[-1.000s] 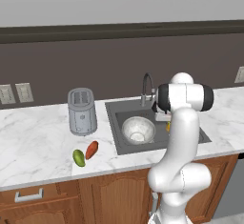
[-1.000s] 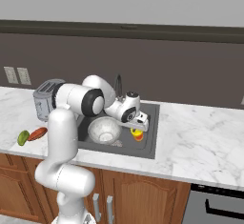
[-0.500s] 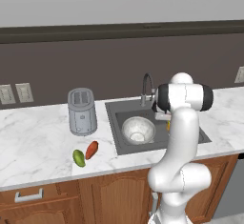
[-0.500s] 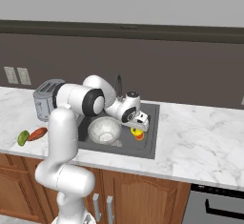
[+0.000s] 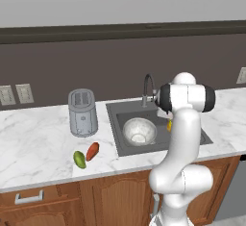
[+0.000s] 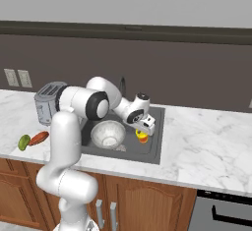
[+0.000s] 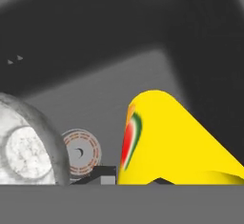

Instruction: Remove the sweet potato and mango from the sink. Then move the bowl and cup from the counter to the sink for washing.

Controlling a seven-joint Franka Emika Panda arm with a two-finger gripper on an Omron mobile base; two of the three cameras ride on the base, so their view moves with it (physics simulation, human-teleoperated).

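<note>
gripper (image 6: 143, 133): hanging low over the right half of the sink, its fingers pinching shut on the yellow cup; in the hand view the cup is sitting right at the finger tips.
cup (image 6: 141, 137): yellow, with a red and green mark on its side (image 7: 129, 139); it is being held over the basin floor to the right of the bowl. whether it is touching the floor cannot be told.
bowl (image 5: 139, 131): mottled whitish-grey, sitting upright inside the sink, in the left half of the basin; in the hand view its rim (image 7: 33, 113) is showing at the left, beside the round drain (image 7: 81, 153).
sink (image 5: 194, 134): dark grey basin sunk into the white marble counter (image 5: 33, 143), with a thin curved faucet (image 5: 147, 86) rising at its back edge.
sweet potato (image 5: 92, 151): orange-red, lying on the counter in front of the toaster, well left of the sink.
mango (image 5: 79, 159): green, lying just left of the sweet potato, near the counter's front edge; the two are looking close enough to touch.
toaster (image 5: 82, 112): grey, standing on the counter between the wall outlets (image 5: 14, 94) and the sink.
arm (image 6: 81, 102): reaching from the base over the front of the sink, bending down toward the cup.
</note>
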